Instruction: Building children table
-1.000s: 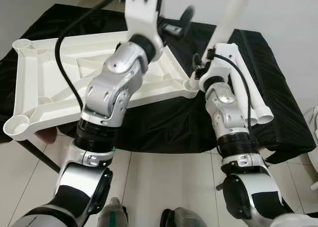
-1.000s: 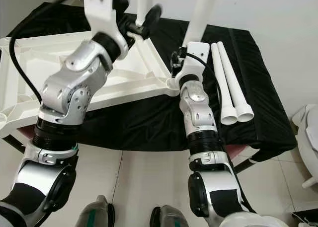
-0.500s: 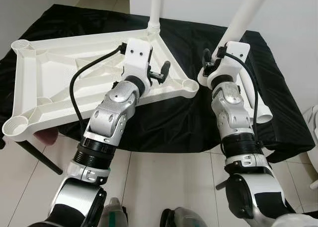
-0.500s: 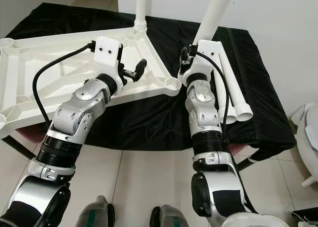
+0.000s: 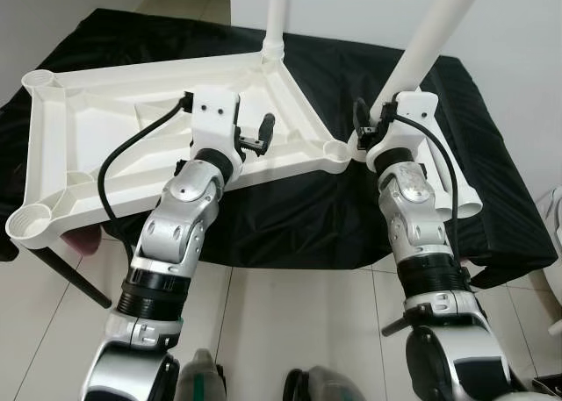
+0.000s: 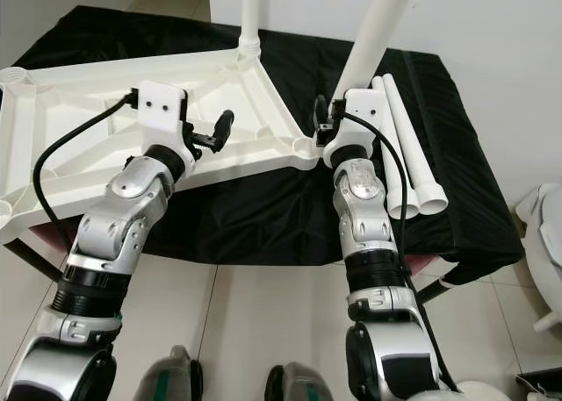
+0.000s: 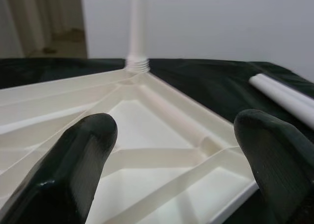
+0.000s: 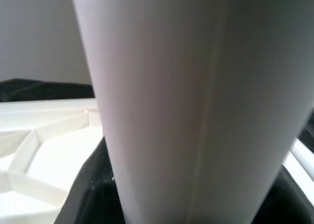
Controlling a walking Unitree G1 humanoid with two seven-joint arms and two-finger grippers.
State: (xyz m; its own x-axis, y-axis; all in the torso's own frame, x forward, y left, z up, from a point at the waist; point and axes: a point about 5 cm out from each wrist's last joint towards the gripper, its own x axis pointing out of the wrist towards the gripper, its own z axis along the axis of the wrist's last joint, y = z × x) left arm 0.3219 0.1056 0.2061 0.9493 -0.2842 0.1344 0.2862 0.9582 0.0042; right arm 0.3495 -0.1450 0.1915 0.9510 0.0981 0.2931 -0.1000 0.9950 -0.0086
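The white tabletop [image 5: 114, 129] is lying upside down on the counter [image 5: 351, 217], which is wearing a black cloth. One white leg [image 5: 276, 15] is already standing upright in the far corner socket. The left gripper [image 7: 176, 160] is hovering over the underside ribs with its fingers spread wide, holding nothing. The right gripper [image 5: 362, 120] is closing around a second leg [image 5: 430, 32], which is leaning beside the near right corner socket [image 5: 338, 148]. Two spare legs [image 6: 408, 146] are lying side by side on the cloth, just beside the right arm.
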